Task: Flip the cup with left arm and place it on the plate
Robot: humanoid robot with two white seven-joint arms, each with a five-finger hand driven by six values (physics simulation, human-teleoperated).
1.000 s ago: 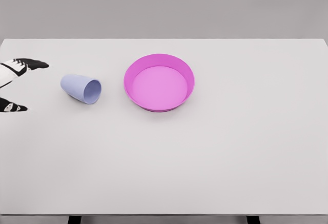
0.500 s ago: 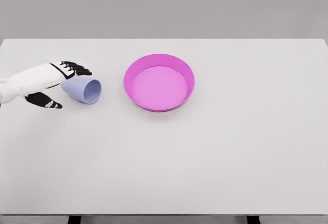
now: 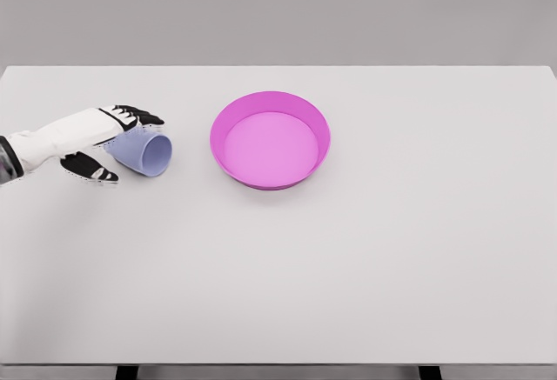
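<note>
Pale lavender and smooth, the tapered cup (image 3: 144, 151) lies on its side on the matte white tabletop (image 3: 348, 267), its round mouth turned toward the plate (image 3: 270, 139). That plate, glossy magenta with a raised rim, sits just to the right and holds nothing. The left hand (image 3: 103, 141) cups the cup's closed end, black fingers (image 3: 139, 117) above and thumb below, not clamped.

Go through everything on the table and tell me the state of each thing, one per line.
cup: lying on its side, mouth toward the plate, not yet flipped.
plate: upright on the table, nothing in it.
left hand: wrapped around the cup's closed end, fingers over the top, thumb below; cannot tell if the grip is closed.
</note>
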